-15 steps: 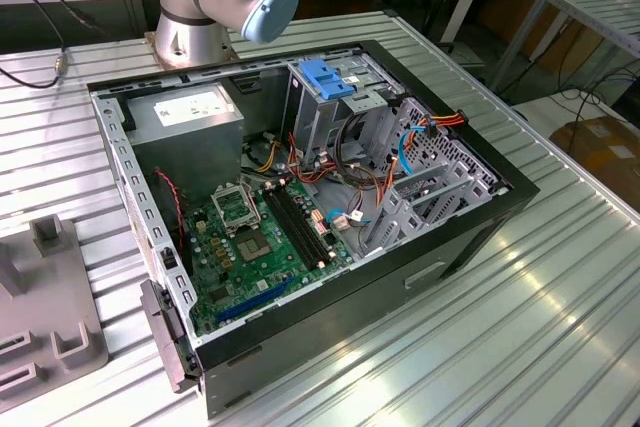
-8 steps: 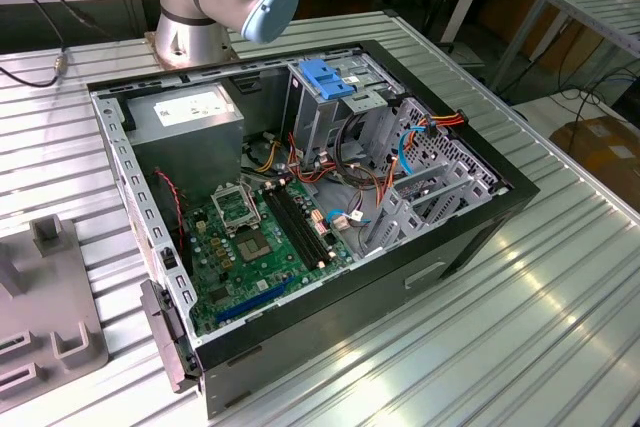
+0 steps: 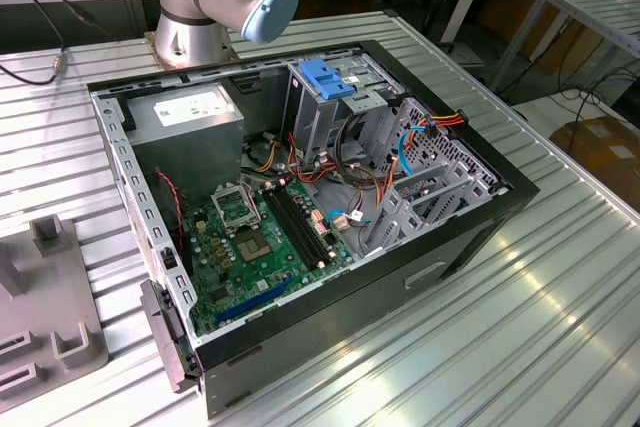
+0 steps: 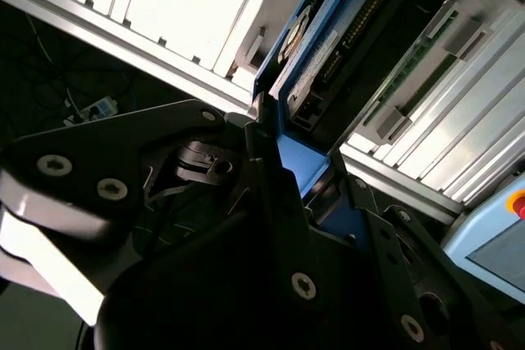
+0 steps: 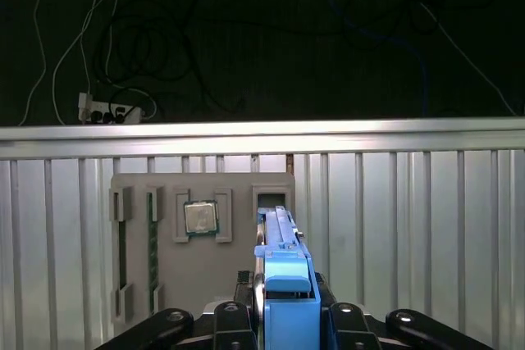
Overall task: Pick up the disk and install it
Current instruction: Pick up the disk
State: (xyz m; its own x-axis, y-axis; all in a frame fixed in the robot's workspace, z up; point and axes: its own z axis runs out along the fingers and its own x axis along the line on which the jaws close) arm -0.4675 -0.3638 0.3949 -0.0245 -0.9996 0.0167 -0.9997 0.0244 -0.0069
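The disk (image 5: 285, 272) stands on edge, its blue plastic carrier rail facing the camera in the first wrist view. Its far end reaches a slot in a grey fixture plate (image 5: 238, 264); I cannot tell whether it rests in the slot. My gripper (image 5: 285, 321) is shut on the disk, with a black finger (image 5: 342, 317) pressed against each flat side. In the second wrist view the disk (image 4: 324, 51) shows its black body, connector pins and blue rails, held by the gripper (image 4: 299, 171). The open computer case (image 3: 480, 217) lies on the table, its grey drive cage (image 3: 318, 112) topped by a blue latch (image 3: 326, 77).
The fixture plate also holds a processor chip (image 5: 201, 218) and a memory stick (image 5: 152, 243). Inside the case are a grey power-supply box (image 3: 190, 117), a green motherboard (image 3: 250, 237) and loose cables (image 3: 350, 182). The same grey fixture (image 3: 45, 322) lies at the exterior view's left. The arm's base (image 3: 200, 7) stands behind the case.
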